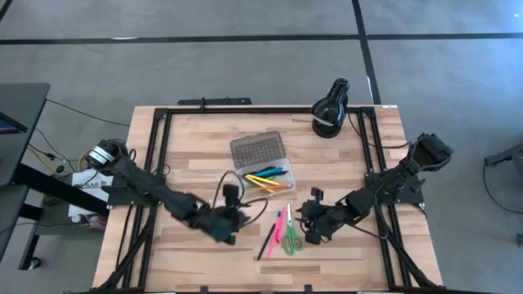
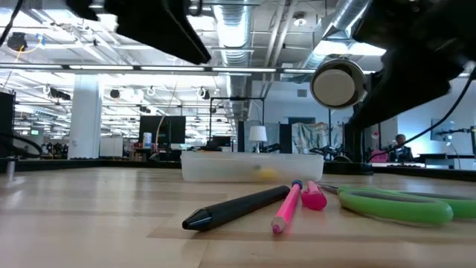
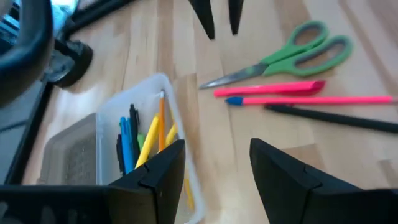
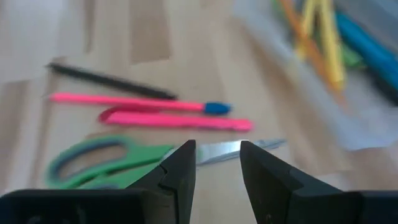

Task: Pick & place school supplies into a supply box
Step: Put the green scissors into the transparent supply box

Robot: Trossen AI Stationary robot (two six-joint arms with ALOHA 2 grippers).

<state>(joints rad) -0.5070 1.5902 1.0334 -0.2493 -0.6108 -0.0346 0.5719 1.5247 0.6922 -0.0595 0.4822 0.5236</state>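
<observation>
Green-handled scissors [image 4: 124, 163]: light, rigid, slippery; open right gripper [image 4: 217, 163] hovers above the blades, best pinched at pivot. Left gripper [image 3: 217, 168] open.

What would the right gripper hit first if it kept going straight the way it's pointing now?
Probably the green scissors: the open right gripper points at their blades, just ahead of its fingertips. The pink pens lie beyond. Depth is hard to judge, so this is a best guess.

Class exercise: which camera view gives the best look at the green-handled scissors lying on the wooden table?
The left wrist view: the green-handled scissors show whole, both loops and closed steel blades. The high view shows them small. The low view shows only the handles edge-on. In the right wrist view, the right gripper partly hides them.
</observation>
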